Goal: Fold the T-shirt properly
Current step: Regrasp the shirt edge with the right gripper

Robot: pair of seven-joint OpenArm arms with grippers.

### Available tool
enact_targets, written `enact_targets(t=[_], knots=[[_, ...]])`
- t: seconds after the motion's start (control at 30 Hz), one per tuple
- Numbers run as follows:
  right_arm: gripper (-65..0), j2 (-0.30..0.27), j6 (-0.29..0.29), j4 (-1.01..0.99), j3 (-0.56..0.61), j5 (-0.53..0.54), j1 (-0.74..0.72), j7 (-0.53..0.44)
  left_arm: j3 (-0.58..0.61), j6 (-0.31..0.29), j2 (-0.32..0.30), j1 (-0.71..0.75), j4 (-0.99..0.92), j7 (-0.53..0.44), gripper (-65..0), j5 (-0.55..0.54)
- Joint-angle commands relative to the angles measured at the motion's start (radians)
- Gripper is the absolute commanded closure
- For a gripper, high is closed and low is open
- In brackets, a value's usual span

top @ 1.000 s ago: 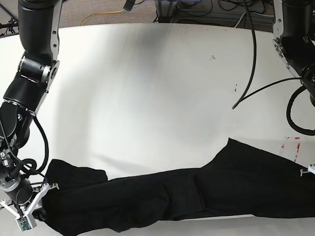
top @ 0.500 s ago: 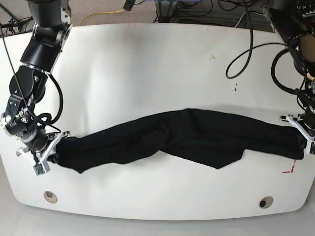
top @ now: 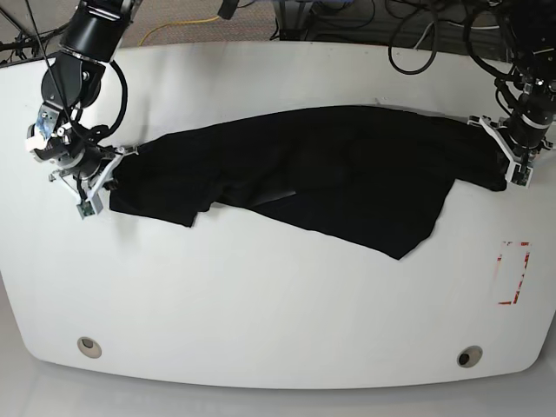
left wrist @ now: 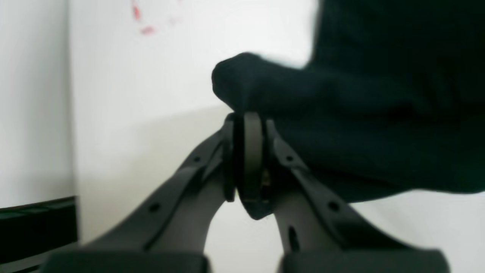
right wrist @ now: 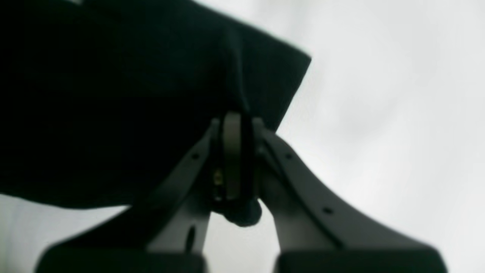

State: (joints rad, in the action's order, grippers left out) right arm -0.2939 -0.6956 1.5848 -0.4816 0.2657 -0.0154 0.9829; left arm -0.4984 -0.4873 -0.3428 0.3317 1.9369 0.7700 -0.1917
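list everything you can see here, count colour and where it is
T-shirt: one, black, stretched across the far half of the table between the two grippers, a flap hanging toward the near side
table: one, white, fills most of the base view
round holes: two, grey, near edge of the table, one toward each corner
red marking: one, red outline, on the table at the base view's right
yellow cable: one, yellow, on the floor beyond the table
black cables: several, black, beyond the far edge of the table
left gripper: one, black fingers shut on the T-shirt's end, base view's right
right gripper: one, black fingers shut on the T-shirt's other end, base view's left
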Motion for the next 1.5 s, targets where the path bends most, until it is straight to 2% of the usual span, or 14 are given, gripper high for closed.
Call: enact_targets(t=[0.0,0.13,0.17,0.27,0.3,0.4,0.53,0.7,0.93,1.17,1.47], knots=[[-2.2,-0.009,-0.003,0.025,-0.002,0.022,0.004,-0.028,-0.009,-0.003,-0.019,0.019,0.002,-0.037,0.0,-0.004],[-17.9,-0.009,-0.003,0.027,-0.002,0.027,0.050,-0.028,-0.009,-0.004,-0.019,0.059,-0.009,-0.039,0.0,-0.004],[-24.3,-0.009,-0.003,0.027,-0.002,0.027,0.059,-0.028,-0.009,-0.004,-0.012,0.062,-0.014,-0.039,0.0,-0.004],[-38.0,-0.008,-0.003,0.047,-0.045,0.028,0.071,-0.028,-0.018,-0.004,0.006,0.065,-0.041,-0.040,0.0,-0.002],[-41.4,0.002,-0.003,0.067,-0.061,0.028,0.075,-0.028,-0.024,-0.004,0.007,0.066,-0.054,-0.040,0.0,-0.002],[-45.5,0.023,-0.003,0.147,-0.078,0.028,0.108,-0.028,-0.027,-0.006,0.007,0.066,-0.084,-0.040,0.0,-0.002],[-46.8,0.031,-0.003,0.276,-0.041,0.030,0.139,-0.028,-0.027,-0.031,0.009,0.066,-0.107,-0.040,0.0,-0.004],[-46.5,0.031,-0.003,0.377,0.093,0.022,0.157,-0.028,-0.035,-0.047,0.032,0.066,-0.112,-0.040,0.0,-0.004],[-46.1,0.019,-0.003,0.377,0.288,0.022,0.107,-0.028,-0.044,-0.054,0.037,0.066,-0.112,-0.040,0.0,-0.004],[-46.0,-0.021,-0.003,0.361,0.504,0.020,0.030,-0.028,-0.044,-0.054,0.038,0.066,-0.113,-0.040,0.0,-0.004],[-46.0,-0.023,-0.003,0.236,0.619,0.020,-0.074,-0.028,-0.046,-0.054,0.038,0.066,-0.112,-0.040,0.0,-0.004]])
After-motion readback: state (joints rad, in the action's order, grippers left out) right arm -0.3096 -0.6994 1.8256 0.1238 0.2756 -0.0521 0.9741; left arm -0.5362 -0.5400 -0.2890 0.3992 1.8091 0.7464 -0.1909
